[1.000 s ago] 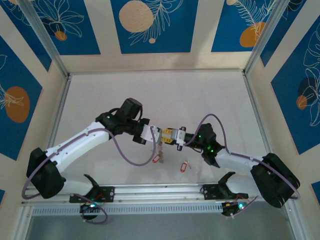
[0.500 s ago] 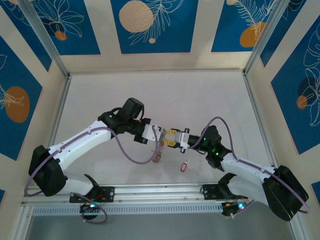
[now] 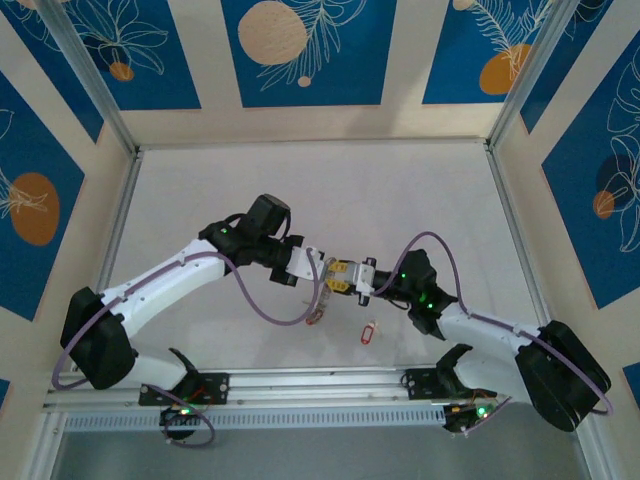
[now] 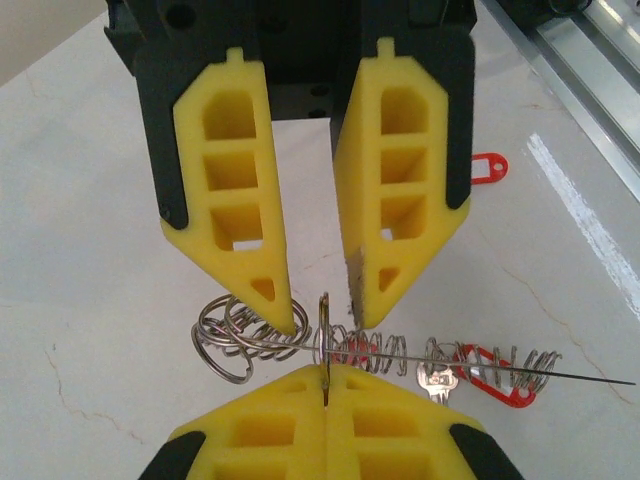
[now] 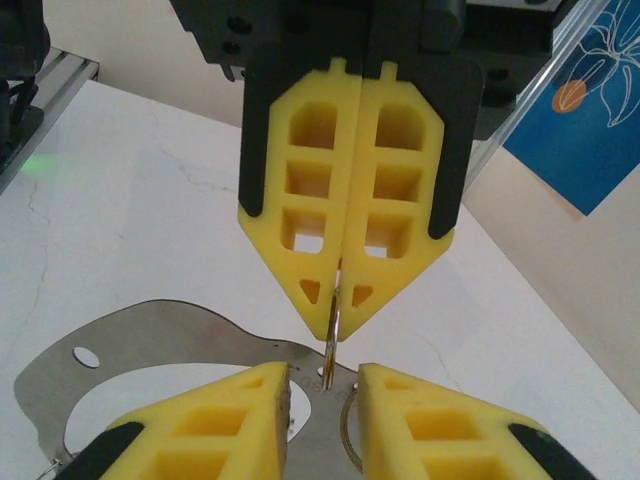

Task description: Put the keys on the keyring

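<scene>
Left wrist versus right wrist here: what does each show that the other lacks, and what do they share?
Left wrist: small wire rings, red tags and a key along a plate seen edge-on, plus a loose red tag on the table. Right wrist: the plate's flat grey face with a hole. Both: the left gripper shut on a thin metal piece, the right gripper open either side of it.

The left gripper has fingers of matt yellow, foam-like material set in black plastic shells. The right gripper is made the same way and is open either side of a thin strip of bright metal. The keyring is a flat metal plate strung with shiny coiled metal rings. The keys are polished metal with glossy red plastic tags (smooth, almost wet-looking). The table is smooth, pale and faintly veined like marble. The plate looks like dull brushed grey metal.
</scene>
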Controlling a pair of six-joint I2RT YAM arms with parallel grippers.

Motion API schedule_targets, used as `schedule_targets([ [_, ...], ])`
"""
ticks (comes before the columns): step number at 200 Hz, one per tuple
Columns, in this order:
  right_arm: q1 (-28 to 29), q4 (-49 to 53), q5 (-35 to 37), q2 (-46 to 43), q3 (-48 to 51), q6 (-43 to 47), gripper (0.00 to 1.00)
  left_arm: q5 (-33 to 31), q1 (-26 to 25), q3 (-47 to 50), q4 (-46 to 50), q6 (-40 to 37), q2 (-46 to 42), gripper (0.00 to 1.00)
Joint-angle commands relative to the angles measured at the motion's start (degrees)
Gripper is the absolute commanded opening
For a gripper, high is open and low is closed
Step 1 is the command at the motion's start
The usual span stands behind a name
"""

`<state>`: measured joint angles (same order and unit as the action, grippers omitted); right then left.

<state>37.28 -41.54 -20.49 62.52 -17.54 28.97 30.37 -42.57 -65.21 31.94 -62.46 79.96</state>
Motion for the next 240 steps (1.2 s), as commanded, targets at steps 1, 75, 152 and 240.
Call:
schedule_targets([
  [1,0.4,-2.6,1.0,0.8,-1.9,-0.9,0.23,2.7,-0.5,-1.7,-1.5,0.7,0.3,0.00],
  [75,0.4,-4.4,0.3,2.7,-2.4,-3.1,0.15,2.1,-0.6,-1.4,-1.5,1.3,0.8,0.00],
  [152,-1.6,-14.3,-1.1,2.4,2.3,-4.8,0.00,1.0,1.2,3.6,-5.5,8.7,-4.4,0.78],
  [240,-7.5,-19.0,6.1,2.8,-0.3,-7.1,0.00,-9.3,5.2,-1.4,-9.2,40.9,-4.9,1.00],
])
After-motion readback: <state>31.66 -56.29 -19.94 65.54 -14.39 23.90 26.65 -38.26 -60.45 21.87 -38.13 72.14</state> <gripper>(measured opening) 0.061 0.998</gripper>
